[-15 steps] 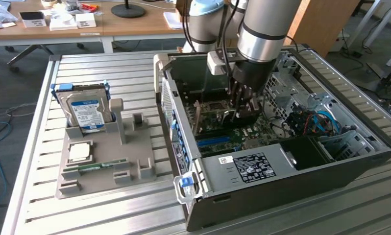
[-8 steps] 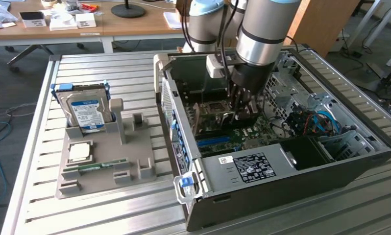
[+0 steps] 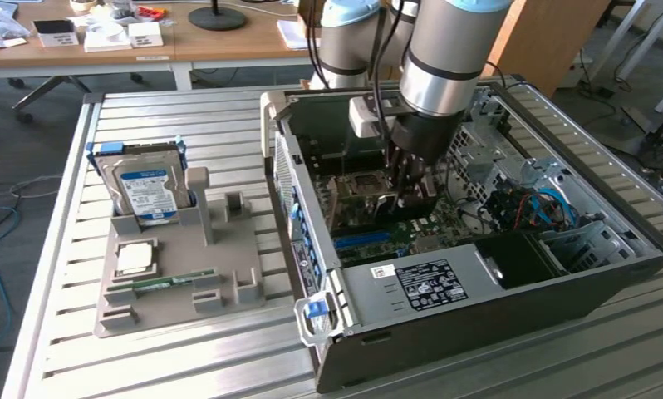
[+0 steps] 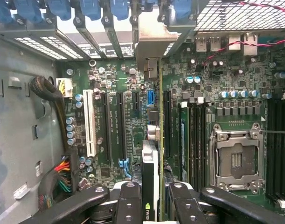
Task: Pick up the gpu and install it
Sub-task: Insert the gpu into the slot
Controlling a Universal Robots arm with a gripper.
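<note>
The case (image 3: 476, 332) lies open on its upper side, which gives my claw (image 4: 154, 191) entry. Inside, a cable bundle (image 4: 44, 88), blue slot latches (image 4: 88, 8) and memory slots (image 4: 198, 135) flank it.

gpu (image 4: 150, 172): edge-on, fan face hidden | arm (image 3: 443, 58): cut off at exterior view's top

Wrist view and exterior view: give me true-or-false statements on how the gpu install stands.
1. The gripper grips the gpu inside the case. True.
2. The hard drive lies inside the case. False: it stands upright in the grey fixture outside the case.
3. No cooler covers the CPU socket. True.
4. The gripper holds the memory stick. False: the stick lies on the fixture.
</note>
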